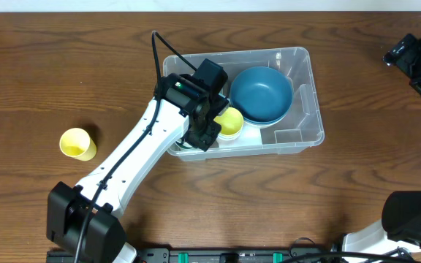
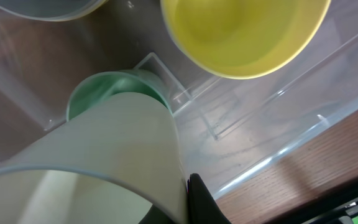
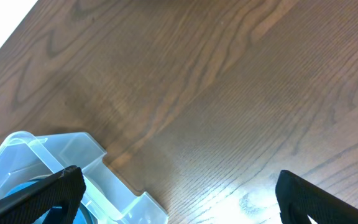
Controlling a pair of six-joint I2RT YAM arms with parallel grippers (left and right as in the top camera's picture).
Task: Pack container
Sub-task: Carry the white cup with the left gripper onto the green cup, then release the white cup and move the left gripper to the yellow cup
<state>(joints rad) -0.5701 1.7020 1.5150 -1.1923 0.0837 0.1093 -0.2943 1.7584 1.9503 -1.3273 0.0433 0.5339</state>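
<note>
Pale cup (image 2: 104, 162) filled my left wrist view, tipped over the green cup (image 2: 114, 93) inside the container (image 2: 291, 143); I judged it needed levelling before nesting. Overhead, the left gripper (image 1: 205, 131) seemed clamped on it, the container sitting right of middle toward the desk's far edge. Right wrist: the right gripper (image 3: 182, 190) gaped, empty

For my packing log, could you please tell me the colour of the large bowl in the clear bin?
The large round bowl is dark blue, clearest overhead.
</note>
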